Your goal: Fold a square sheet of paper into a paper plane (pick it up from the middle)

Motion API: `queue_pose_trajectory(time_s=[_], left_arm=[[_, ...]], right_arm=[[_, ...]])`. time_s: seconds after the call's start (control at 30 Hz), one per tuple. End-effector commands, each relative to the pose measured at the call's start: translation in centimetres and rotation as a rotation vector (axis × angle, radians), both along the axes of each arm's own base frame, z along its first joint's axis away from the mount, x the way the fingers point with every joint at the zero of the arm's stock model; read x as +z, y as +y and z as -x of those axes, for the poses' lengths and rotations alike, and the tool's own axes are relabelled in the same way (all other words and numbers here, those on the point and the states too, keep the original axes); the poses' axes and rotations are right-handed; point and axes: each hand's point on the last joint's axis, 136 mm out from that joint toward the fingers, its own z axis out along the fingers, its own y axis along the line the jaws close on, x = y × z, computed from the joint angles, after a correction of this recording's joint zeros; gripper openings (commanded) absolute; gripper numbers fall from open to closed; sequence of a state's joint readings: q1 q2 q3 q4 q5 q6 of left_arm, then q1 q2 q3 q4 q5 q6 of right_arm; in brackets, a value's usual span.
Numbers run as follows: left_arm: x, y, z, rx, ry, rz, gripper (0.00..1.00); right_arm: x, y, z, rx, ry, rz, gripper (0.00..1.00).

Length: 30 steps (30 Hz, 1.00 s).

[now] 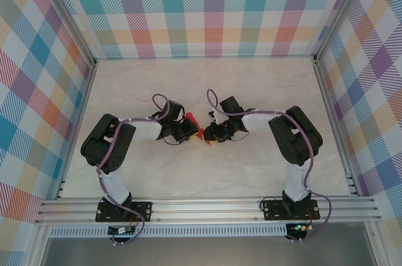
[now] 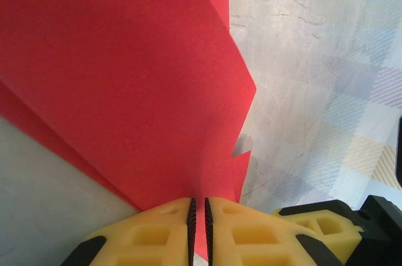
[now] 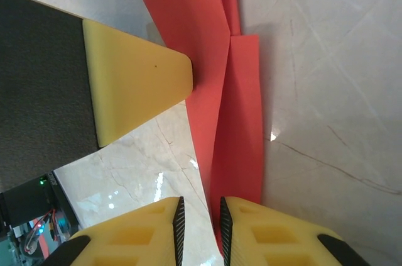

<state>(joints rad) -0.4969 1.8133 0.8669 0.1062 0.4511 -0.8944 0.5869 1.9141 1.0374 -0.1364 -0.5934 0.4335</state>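
The red sheet of paper (image 1: 193,119), folded into overlapping layers, hangs between the two grippers at the middle of the table. My left gripper (image 2: 199,202) is shut on it: the folded paper (image 2: 125,77) runs up out of the narrow slit between the yellow fingers. In the right wrist view the paper (image 3: 235,127) shows as a long narrow strip with a lengthwise crease. My right gripper (image 3: 200,200) is open around its lower end. The paper lies against the right-hand pad, and marble shows between it and the other pad. In the top view the left gripper (image 1: 187,129) and right gripper (image 1: 207,133) nearly touch.
The table is pale marble (image 1: 207,83) with metal rails and plaid walls (image 1: 207,8) round it. The left gripper's yellow finger (image 3: 132,83) sits close beside the paper in the right wrist view. The right gripper's finger (image 2: 326,228) shows at the lower right of the left wrist view.
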Motion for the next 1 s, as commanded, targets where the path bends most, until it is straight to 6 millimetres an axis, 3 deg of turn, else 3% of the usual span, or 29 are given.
queue_pose_trajectory(time_s=[0.0,0.63,0.97], left_arm=[[-0.9,0.3,0.2,0.013,0.025,-0.043,0.15],[-0.4,0.1,-0.2,0.013,0.023,-0.041,0.15],[2.3,-0.5,-0.9,0.003,-0.041,-0.004,0.17]], right_arm=[[-0.1,0.5,-0.7,0.032,-0.060,0.021,0.24],[-1.5,1.3,-1.2,0.067,-0.112,0.059,0.22],[-0.9,1.8,-1.2,0.050,-0.100,0.019,0.00]])
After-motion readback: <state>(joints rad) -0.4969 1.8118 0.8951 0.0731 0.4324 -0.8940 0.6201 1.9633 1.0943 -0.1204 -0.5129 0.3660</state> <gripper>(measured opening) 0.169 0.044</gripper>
